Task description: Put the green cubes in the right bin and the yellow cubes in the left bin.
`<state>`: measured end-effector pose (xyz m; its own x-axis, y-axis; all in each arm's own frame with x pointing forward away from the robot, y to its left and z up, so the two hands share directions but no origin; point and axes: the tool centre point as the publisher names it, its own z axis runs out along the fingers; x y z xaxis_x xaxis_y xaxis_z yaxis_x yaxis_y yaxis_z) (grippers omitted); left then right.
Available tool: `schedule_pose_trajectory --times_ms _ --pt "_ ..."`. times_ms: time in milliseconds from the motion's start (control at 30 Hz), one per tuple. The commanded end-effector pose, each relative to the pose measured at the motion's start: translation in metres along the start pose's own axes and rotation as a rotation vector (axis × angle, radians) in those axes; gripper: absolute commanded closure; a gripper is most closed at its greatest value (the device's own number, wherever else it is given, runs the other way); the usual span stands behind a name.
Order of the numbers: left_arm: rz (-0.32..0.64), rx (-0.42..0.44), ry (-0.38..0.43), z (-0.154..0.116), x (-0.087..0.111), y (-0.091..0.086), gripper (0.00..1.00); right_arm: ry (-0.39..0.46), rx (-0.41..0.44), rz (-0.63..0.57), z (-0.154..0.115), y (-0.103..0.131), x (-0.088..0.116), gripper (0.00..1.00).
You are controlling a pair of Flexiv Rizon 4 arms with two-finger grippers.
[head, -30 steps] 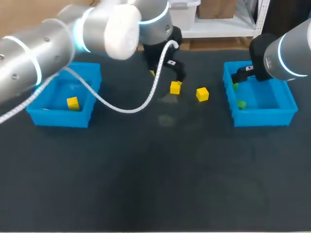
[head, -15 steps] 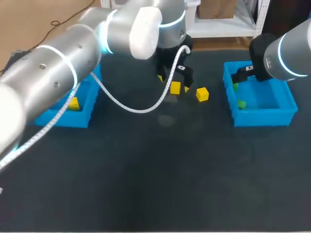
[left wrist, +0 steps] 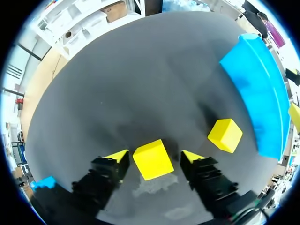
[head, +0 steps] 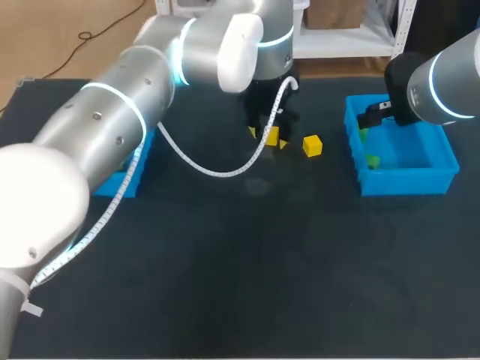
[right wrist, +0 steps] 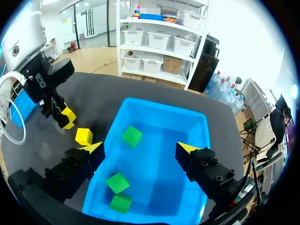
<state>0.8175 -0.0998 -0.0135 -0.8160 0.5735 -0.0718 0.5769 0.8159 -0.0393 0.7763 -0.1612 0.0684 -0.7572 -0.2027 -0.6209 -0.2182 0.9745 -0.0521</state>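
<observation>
Our left gripper (left wrist: pixel 153 158) straddles a yellow cube (left wrist: pixel 151 161) on the table, fingers apart, not yet touching it — lined up for a grasp. Our right gripper (right wrist: pixel 139 149) hangs spread, empty, over the right bin (right wrist: pixel 197 126) — green cubes (right wrist: pixel 131 136) lie inside.

Looking like a robotics lab; showing a silver left arm (head: pixel 112 127) and right arm (head: pixel 450 75) hanging over a dark table (head: pixel 225 285); showing a blue bin (head: pixel 405 182) and yellow cube (head: pixel 312 145) laid out.
</observation>
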Motion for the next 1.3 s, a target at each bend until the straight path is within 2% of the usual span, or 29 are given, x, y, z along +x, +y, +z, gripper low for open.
schedule_pose_trajectory --times_ms 33,233,367,500,633,800,933,1033,1167,1300 --pt "0.004 0.008 0.063 -0.004 -0.001 0.003 1.00 -0.004 0.001 0.000 0.000 0.000 0.001 0.00" --pt "0.017 0.013 0.021 -0.017 0.011 0.008 1.00 -0.004 0.001 0.000 0.000 0.000 0.001 0.00" --pt "-0.002 0.016 -0.037 -0.038 0.022 0.020 1.00 -0.004 0.001 0.000 0.000 0.000 0.001 0.00" --pt "-0.029 -0.009 -0.112 -0.067 0.036 0.039 1.00 -0.004 0.001 0.000 0.000 0.000 0.001 0.00" --pt "-0.093 -0.067 -0.194 -0.099 0.058 0.069 1.00 -0.004 0.001 0.000 0.000 0.000 0.001 0.00" --pt "-0.221 -0.176 -0.255 -0.129 0.099 0.116 1.00 -0.004 0.001 0.000 0.000 0.000 0.001 0.00" --pt "-0.343 -0.205 -0.247 -0.133 0.140 0.155 1.00 -0.004 0.001 0.000 0.000 0.000 0.001 0.00" --pt "-0.428 -0.228 -0.225 -0.130 0.172 0.178 1.00 -0.004 0.001 0.000 0.000 0.000 0.001 0.00" --pt "-0.528 -0.238 -0.211 -0.125 0.210 0.198 1.00 -0.004 0.001 0.000 0.000 0.000 0.001 0.00" --pt "-0.592 -0.239 -0.200 -0.120 0.237 0.207 1.00 -0.004 0.001 0.000 0.000 0.000 0.001 0.00"
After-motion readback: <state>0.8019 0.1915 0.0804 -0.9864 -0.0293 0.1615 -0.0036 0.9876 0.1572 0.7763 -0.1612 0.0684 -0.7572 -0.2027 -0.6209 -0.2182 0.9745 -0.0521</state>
